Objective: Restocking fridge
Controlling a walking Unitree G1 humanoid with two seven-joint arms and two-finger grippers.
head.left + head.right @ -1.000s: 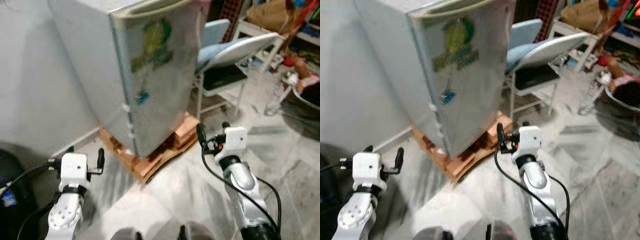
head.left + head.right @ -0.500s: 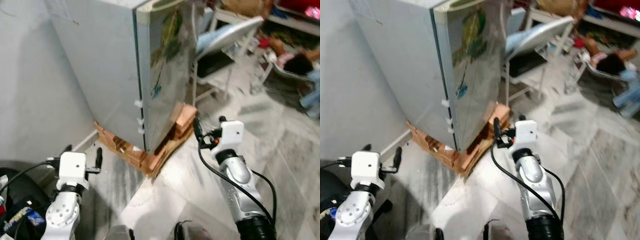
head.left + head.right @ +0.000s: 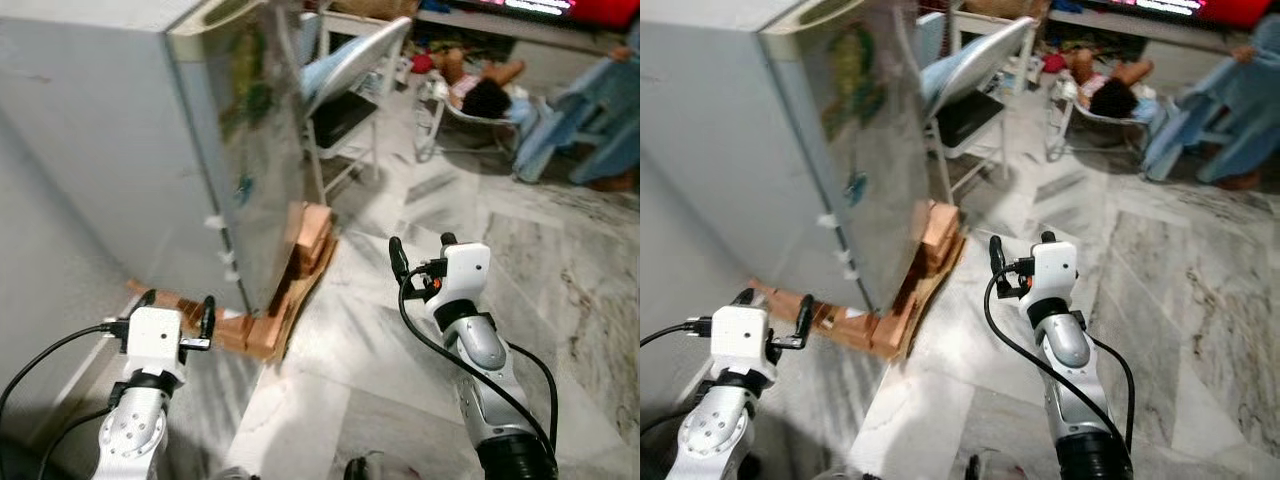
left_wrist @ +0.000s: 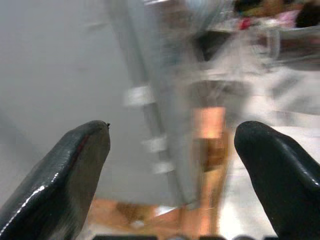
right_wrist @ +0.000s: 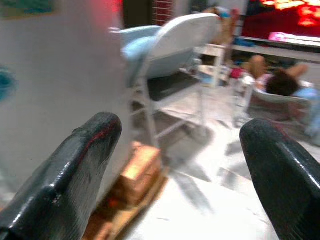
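I am facing the fridge (image 3: 180,130), which is standing closed against the wall ahead and to my left, its door carrying a green sticker (image 3: 850,75). It is resting on a stack of brown cardboard and bricks (image 3: 300,260) on the marble floor (image 3: 420,200). I am holding the left end effector (image 3: 178,308) low beside the fridge's near corner, fingers (image 4: 65,175) spread apart and gripping nothing. I am holding the right end effector (image 3: 418,250) over bare floor to the right of the fridge base, fingers (image 5: 75,165) likewise released and empty. A white folding chair (image 3: 350,70) is standing just behind the fridge. Farther back, a person (image 3: 480,90) is reclining in a low seat, and a blue chair (image 3: 590,130) is showing at the right edge.
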